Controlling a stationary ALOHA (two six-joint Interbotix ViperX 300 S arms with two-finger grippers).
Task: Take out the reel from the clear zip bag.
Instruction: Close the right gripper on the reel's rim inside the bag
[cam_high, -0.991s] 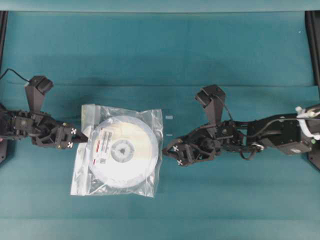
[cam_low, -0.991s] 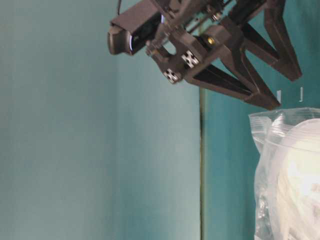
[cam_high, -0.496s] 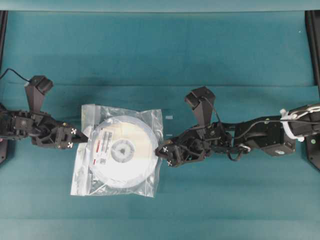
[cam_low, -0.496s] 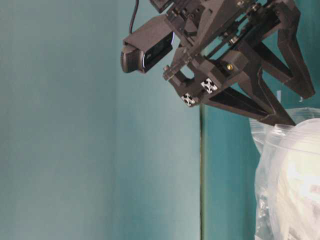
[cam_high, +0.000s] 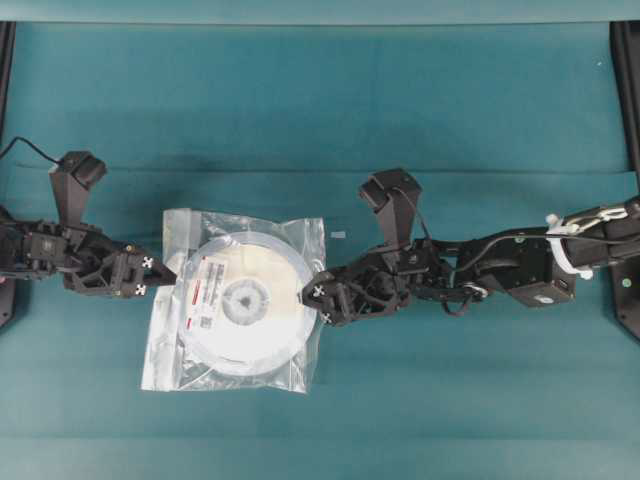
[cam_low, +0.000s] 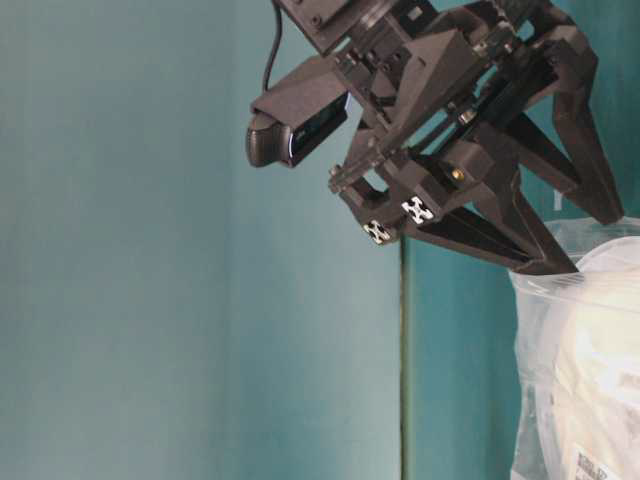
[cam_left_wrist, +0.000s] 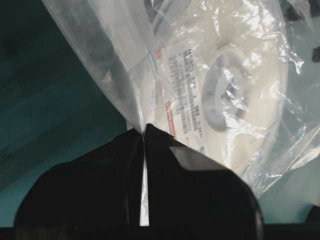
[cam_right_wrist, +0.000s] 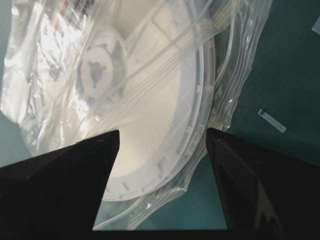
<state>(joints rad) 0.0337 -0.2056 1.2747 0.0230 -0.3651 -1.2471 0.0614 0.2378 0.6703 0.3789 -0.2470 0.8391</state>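
The clear zip bag (cam_high: 175, 345) lies flat on the teal table with the white reel (cam_high: 262, 282) inside it; the reel's grey hub and its red-marked label show through. My left gripper (cam_high: 166, 276) is shut on the bag's left edge; in the left wrist view (cam_left_wrist: 143, 131) a fold of bag film (cam_left_wrist: 115, 60) is pinched between the jaws, with the reel (cam_left_wrist: 250, 115) beyond. My right gripper (cam_high: 318, 298) is open at the bag's right edge. In the right wrist view (cam_right_wrist: 162, 134) its jaws straddle the reel's rim (cam_right_wrist: 160, 125) and the bag edge (cam_right_wrist: 222, 107).
A small strip of tape (cam_high: 338, 236) lies on the cloth just right of the bag and shows in the right wrist view (cam_right_wrist: 272, 120). Black frame posts (cam_high: 627, 95) stand at the table's side edges. The table-level view shows the right gripper (cam_low: 585, 245) above the bag (cam_low: 580, 380).
My right arm has moved left toward the bag, and its open jaws now reach over the bag's right edge. The left gripper and the bag have not moved.
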